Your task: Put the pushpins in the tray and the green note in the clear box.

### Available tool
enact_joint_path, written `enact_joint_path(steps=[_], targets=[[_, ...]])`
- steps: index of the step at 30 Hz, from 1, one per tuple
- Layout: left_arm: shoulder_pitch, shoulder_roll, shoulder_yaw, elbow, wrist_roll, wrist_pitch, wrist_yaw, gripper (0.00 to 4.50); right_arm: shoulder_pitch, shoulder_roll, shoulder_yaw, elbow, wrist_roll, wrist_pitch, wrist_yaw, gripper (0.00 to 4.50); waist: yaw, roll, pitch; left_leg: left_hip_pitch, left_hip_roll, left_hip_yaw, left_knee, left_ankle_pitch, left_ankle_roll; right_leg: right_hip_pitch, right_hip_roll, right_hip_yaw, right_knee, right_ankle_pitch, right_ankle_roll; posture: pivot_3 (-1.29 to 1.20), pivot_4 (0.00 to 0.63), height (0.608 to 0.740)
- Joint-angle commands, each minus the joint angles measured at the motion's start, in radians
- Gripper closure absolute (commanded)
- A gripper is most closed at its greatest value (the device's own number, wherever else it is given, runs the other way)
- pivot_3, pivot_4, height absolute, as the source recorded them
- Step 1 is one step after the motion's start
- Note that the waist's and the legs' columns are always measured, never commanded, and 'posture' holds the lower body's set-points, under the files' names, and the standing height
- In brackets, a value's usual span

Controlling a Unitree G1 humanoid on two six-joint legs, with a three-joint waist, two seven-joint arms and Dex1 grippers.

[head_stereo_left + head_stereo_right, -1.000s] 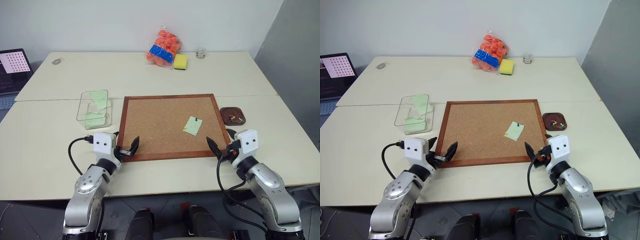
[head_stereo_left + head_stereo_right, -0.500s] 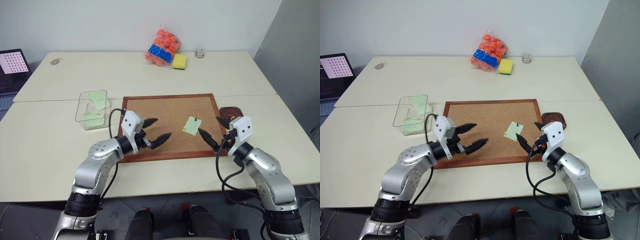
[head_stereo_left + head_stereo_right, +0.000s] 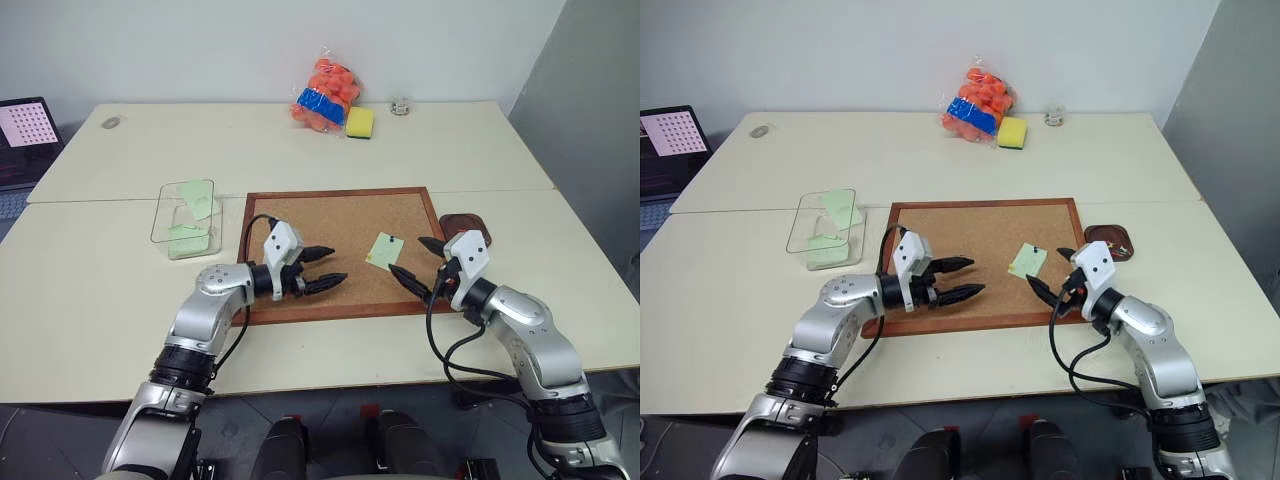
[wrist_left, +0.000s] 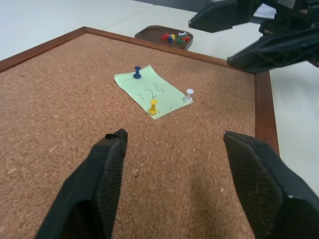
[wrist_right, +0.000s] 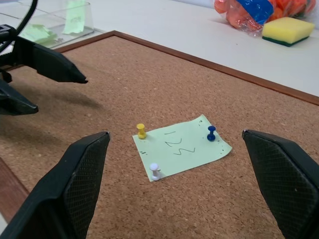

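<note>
Both hands, left hand (image 3: 334, 265) and right hand (image 3: 410, 258), fingers apart, flank the green note (image 5: 181, 146); tray (image 4: 164, 38) at frame top, far rim in view.

Two pale cream tables (image 3: 120, 300) pushed together, seam running across

On the near one lie the wood-framed corkboard (image 3: 330, 215), the clear box (image 3: 186, 218) just to its left and the tray (image 3: 462, 222) at its right edge. The far one carries a bag of orange things (image 3: 327, 92) touching a yellow sponge (image 3: 360, 122), a small glass (image 3: 401, 105) and a little grey object (image 3: 111, 123) — well apart.
</note>
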Motion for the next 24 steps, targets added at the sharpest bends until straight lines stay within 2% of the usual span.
enact_joint_path(steps=[1,13,20,24], targets=[[-0.041,-0.039,-0.013,0.06,0.035,-0.088,-0.006,2.18,-0.04,0.0,-0.009,0.02,-0.029,-0.044,-0.02,0.0,0.001,0.0,0.0,0.0,0.0,0.0,0.0,0.0,0.0,0.0,0.0,0.0,0.0,0.0,0.0,0.0,0.15,0.74],[-0.079,-0.081,-0.003,0.153,0.068,-0.165,-0.008,4.44,-0.128,0.056,-0.031,0.127,0.002,-0.019,-0.045,0.0,-0.001,0.0,0.0,0.0,0.0,0.0,0.0,0.0,0.0,0.0,0.0,0.0,0.001,0.001,0.0,0.0,0.15,0.74],[-0.071,-0.068,-0.01,0.164,0.086,-0.157,-0.015,4.44,-0.181,0.086,-0.026,0.202,-0.021,-0.013,-0.073,0.0,-0.002,0.0,0.0,0.0,0.0,0.0,0.0,0.0,0.0,0.0,0.0,0.0,0.001,0.001,-0.001,0.0,0.15,0.74],[-0.046,-0.042,-0.063,0.198,0.159,-0.163,-0.02,4.44,-0.212,0.095,-0.012,0.266,-0.047,-0.03,-0.088,0.0,-0.003,0.0,0.0,0.0,0.0,0.0,0.0,0.0,0.0,0.0,0.0,0.0,0.001,0.001,-0.001,0.0,0.15,0.74]])
